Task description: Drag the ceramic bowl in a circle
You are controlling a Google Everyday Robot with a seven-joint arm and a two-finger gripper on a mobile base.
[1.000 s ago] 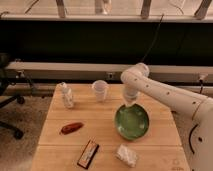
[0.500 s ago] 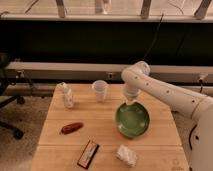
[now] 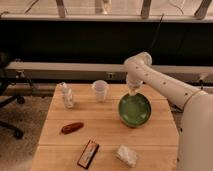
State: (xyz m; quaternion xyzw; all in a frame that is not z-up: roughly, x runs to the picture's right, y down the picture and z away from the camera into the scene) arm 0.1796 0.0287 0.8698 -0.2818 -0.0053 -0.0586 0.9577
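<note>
The ceramic bowl (image 3: pixel 134 110) is wide, round and green with a paler rim. It is held up over the right half of the wooden table (image 3: pixel 105 137) and looks tipped slightly toward the camera. My gripper (image 3: pixel 133 92) comes down from the white arm (image 3: pixel 160 82) onto the bowl's far rim and is shut on that rim.
A small white cup (image 3: pixel 100 90) stands just left of the bowl. A white crumpled packet (image 3: pixel 66 95) is at the far left, a red-brown object (image 3: pixel 72 128) at mid-left, a dark bar (image 3: pixel 88 153) and a white wrapper (image 3: pixel 126 155) near the front edge. A black chair (image 3: pixel 7 100) stands left of the table.
The bowl has moved toward the table's far edge and a little to the right, together with my gripper. The other objects have not moved.
</note>
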